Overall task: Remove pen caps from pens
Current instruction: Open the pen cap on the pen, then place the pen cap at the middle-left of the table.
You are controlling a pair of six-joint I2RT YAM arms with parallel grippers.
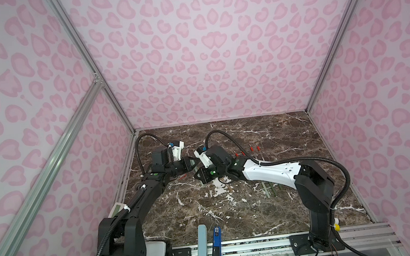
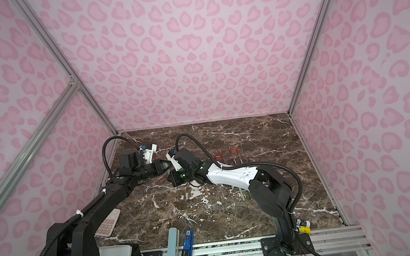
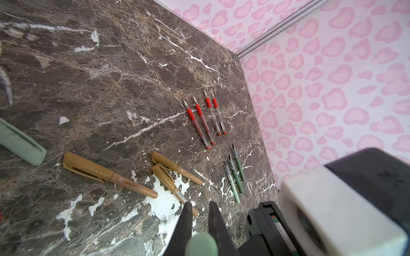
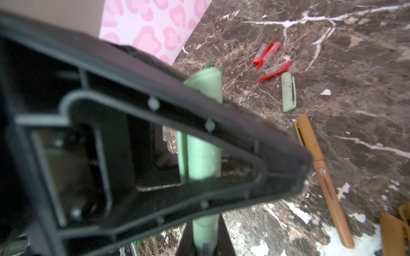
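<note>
Uncapping step: left claw [image 3: 200,205] clamps stubby cap [image 4: 208,88] of thick matte sage-green pen [image 4: 200,155], right claw [image 4: 204,220] clamps its barrel [image 4: 203,235]; next likely needs straight axial pull.

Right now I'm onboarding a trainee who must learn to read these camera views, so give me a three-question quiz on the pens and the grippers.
1. Count: how many tan-brown capped pens lie on the dark marble table in the left wrist view?
2. True or false: the slim clear-barrelled pens with red grips wear their caps.
3. The left gripper and right gripper are both shut on: A) a thick sage-green pen; B) a wooden ruler; C) nothing.
Key: 1) three; 2) false; 3) A.
</note>
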